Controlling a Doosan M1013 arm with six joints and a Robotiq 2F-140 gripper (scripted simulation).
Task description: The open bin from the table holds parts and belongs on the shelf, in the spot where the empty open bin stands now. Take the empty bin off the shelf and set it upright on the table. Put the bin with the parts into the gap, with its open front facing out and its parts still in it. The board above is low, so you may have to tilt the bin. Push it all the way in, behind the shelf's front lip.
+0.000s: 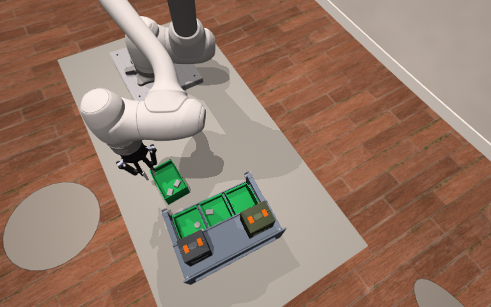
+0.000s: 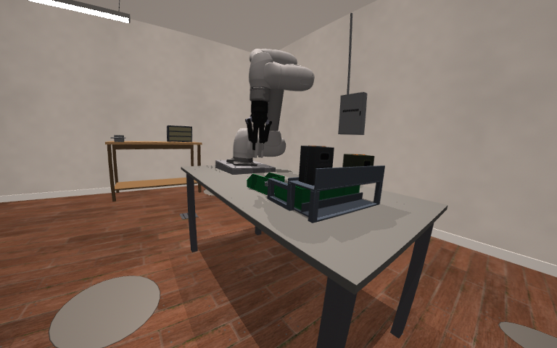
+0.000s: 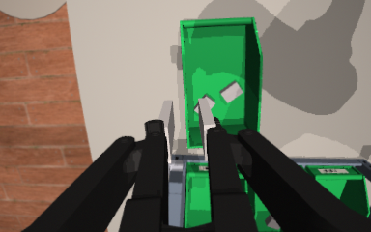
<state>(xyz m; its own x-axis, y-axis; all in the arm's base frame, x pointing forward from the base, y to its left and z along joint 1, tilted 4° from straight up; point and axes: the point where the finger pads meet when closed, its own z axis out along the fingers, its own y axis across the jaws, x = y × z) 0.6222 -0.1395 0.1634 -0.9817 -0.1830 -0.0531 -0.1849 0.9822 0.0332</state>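
Note:
A green open bin [image 1: 167,174] [image 2: 257,183] [image 3: 214,53] holds two small pale blocks and stands upright on the table. The grey shelf [image 1: 226,240] [image 2: 349,177] stands beyond one short end of it. The empty green bin [image 1: 240,199] [image 3: 356,190] sits in the shelf's right compartment in the top view. My gripper [image 1: 148,173] [image 2: 257,151] [image 3: 185,112] points down with its fingers a little apart and nothing between them. It hangs above the parts bin's left long wall, which passes below the gap between the fingertips in the wrist view.
Two other green bins sit in the shelf: the left one [image 1: 186,225] holds a round part, the middle one [image 1: 219,212] a pale block. A dark grey case [image 1: 194,249] [image 2: 315,164] and an olive case [image 1: 257,220] [image 2: 358,159] stand on the shelf's top board.

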